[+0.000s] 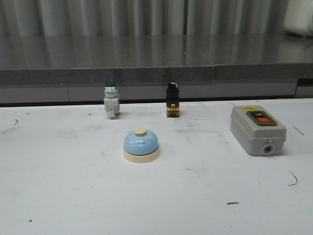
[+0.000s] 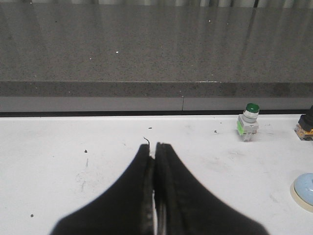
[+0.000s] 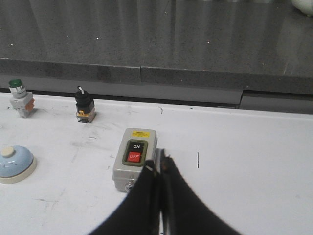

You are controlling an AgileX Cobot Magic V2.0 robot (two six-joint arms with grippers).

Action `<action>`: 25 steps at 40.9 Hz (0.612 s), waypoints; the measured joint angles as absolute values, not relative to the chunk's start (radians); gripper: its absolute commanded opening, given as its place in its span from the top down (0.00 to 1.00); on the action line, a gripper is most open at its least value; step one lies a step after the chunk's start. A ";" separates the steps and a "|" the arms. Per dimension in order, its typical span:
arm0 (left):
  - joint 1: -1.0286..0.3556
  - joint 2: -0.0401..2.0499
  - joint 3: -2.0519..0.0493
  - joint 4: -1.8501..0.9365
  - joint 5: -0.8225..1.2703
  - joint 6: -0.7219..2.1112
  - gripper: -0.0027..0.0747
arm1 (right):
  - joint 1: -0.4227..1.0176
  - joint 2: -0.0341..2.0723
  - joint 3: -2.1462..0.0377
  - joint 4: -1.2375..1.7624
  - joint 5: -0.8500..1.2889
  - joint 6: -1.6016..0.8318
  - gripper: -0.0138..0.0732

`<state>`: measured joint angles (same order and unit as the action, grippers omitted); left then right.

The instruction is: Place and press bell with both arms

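Observation:
The light-blue bell with a cream base and cream button stands upright on the white table near its middle. It shows at the edge of the left wrist view and of the right wrist view. My left gripper is shut and empty, off to the left of the bell. My right gripper is shut and empty, up in the air well short of the grey switch box. Neither arm shows in the front view.
A grey box with ON and OFF buttons sits at the right, also in the right wrist view. A green-capped push button and a black selector switch stand behind the bell. A dark raised ledge runs along the back.

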<state>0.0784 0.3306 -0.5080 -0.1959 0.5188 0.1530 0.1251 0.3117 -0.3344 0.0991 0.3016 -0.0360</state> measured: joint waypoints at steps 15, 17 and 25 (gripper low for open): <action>0.078 0.331 -0.508 -0.196 0.519 0.153 0.99 | 0.125 0.312 -0.334 0.099 0.302 -0.036 0.91; 0.078 0.331 -0.508 -0.196 0.519 0.153 0.99 | 0.125 0.312 -0.334 0.099 0.302 -0.036 0.91; 0.078 0.300 -0.467 -0.191 0.494 0.153 0.99 | 0.125 0.312 -0.334 0.099 0.302 -0.036 0.91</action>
<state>0.0784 0.3005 -0.4672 -0.1912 0.4944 0.1530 0.1251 0.3117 -0.3344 0.0991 0.3016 -0.0360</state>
